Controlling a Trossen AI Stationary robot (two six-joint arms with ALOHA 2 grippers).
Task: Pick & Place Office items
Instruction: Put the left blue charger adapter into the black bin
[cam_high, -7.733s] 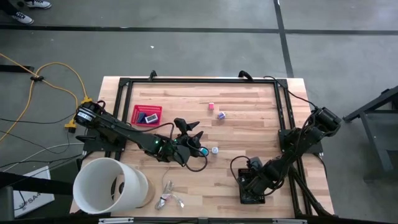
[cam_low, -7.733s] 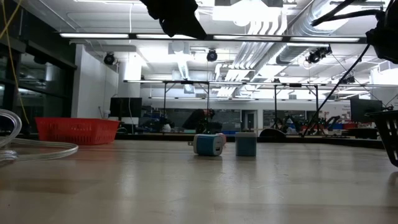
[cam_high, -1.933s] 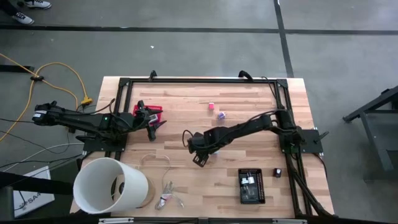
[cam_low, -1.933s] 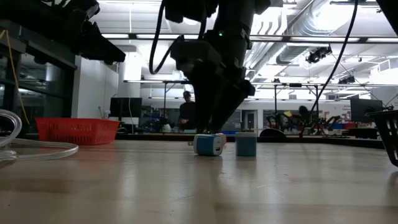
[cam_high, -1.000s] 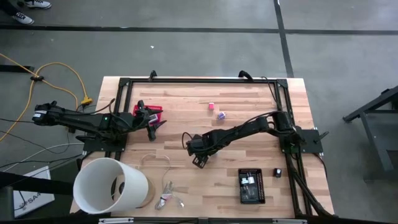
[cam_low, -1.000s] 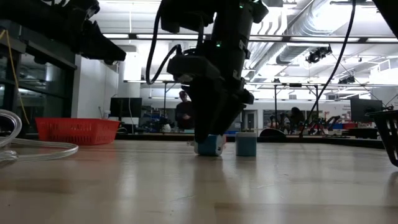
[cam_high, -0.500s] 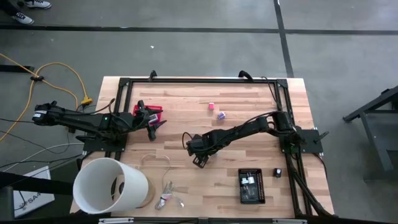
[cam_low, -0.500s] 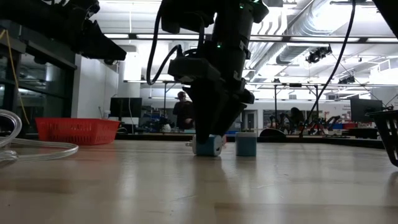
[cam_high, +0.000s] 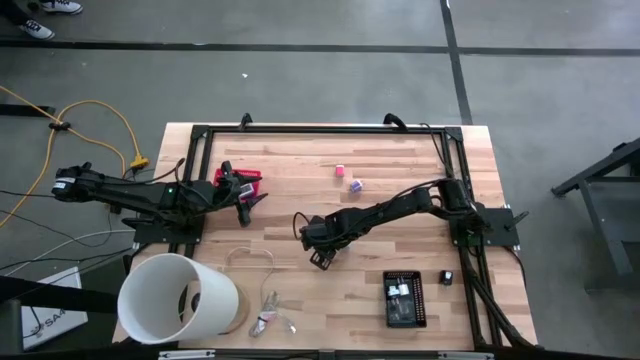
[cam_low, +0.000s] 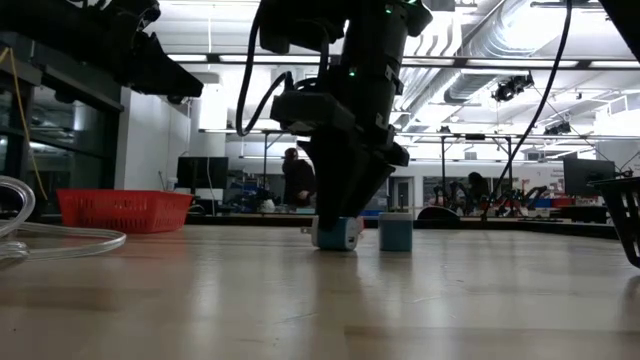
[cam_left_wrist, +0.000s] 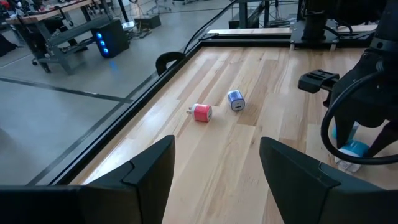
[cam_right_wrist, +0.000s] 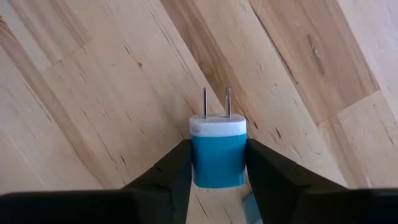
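My right pincer (cam_right_wrist: 217, 163): down at the middle of the desk (cam_high: 400, 180), fingers (cam_right_wrist: 166, 177) pressed against both sides of a blue plug adapter (cam_right_wrist: 217, 155) with a white face and two metal prongs; clamped on it. The adapter sits on the wood, seen under the pincer in the low view (cam_low: 335, 233).

My left pincer (cam_left_wrist: 214, 168): fingers well apart, holding nothing, hovering beside the red basket (cam_high: 240, 182) at the desk's left side.

Items on the desk:
- Teal block (cam_low: 395, 232), just beside the clamped adapter in the low view.
- Pink adapter (cam_high: 339, 171) and purple-and-white adapter (cam_high: 355, 185), near each other toward the far edge, well apart from my right pincer.
- Black tray (cam_high: 404, 299) near the front edge, with pale pieces in it; small black piece (cam_high: 446, 278) just beside it.
- Big white tub (cam_high: 180, 298) at the front left corner.
- Pale wire loop (cam_high: 250, 256) with a silvery clump (cam_high: 270, 322) next to the tub.
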